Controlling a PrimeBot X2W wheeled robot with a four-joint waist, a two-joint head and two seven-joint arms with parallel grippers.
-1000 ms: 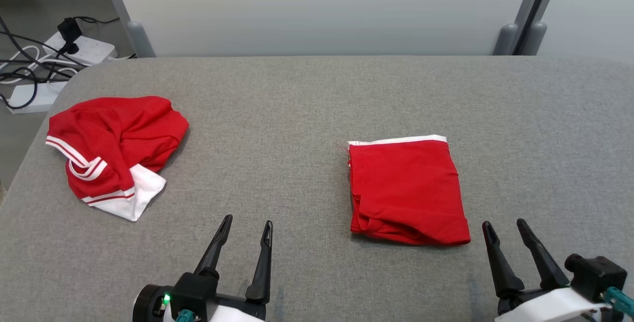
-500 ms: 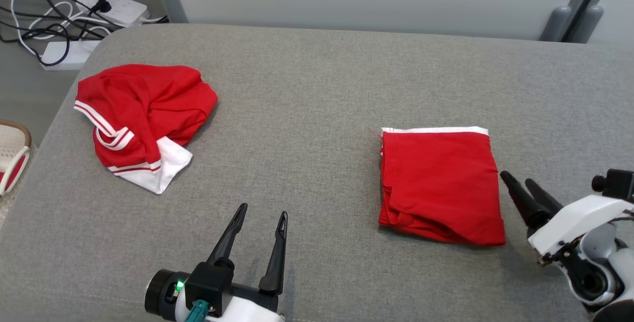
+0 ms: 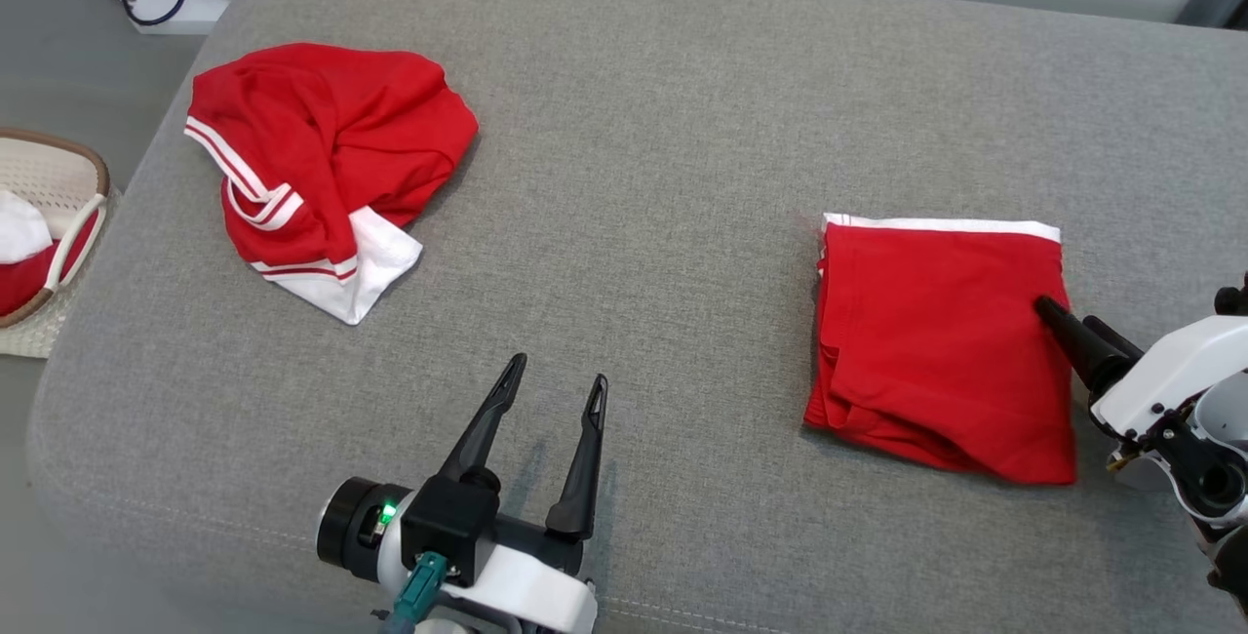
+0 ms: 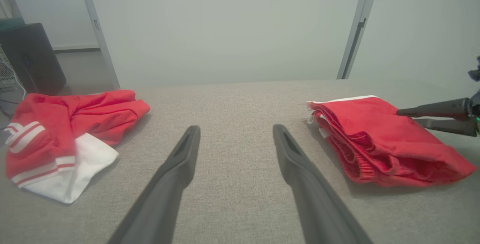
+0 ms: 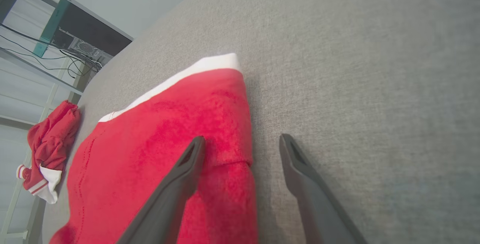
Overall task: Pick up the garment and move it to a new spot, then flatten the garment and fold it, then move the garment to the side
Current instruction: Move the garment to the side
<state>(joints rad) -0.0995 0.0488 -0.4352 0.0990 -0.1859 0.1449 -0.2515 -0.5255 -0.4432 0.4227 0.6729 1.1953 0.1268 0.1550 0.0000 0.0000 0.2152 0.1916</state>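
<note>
A folded red garment [image 3: 936,341] with a white band along its far edge lies on the right of the grey padded surface [image 3: 663,127]. My right gripper [image 3: 1066,311] is open at the garment's right edge, pointing left. In the right wrist view, one finger of this gripper [image 5: 242,137] lies over the red cloth [image 5: 168,142] and the other over bare surface. My left gripper [image 3: 559,369] is open and empty near the front edge, between the two garments. Its wrist view shows the folded garment [image 4: 378,139] to the right of that gripper [image 4: 236,127].
A crumpled red garment [image 3: 322,156] with white stripes and a white panel lies at the far left, also in the left wrist view [image 4: 71,124]. On the floor to the left are a woven basket [image 3: 68,151] and a power strip with cables [image 3: 180,0].
The head camera has tilted down and turned, shifting the whole picture. My right gripper has swung from the front edge to the folded garment's right edge, now pointing left. The left gripper holds its place.
</note>
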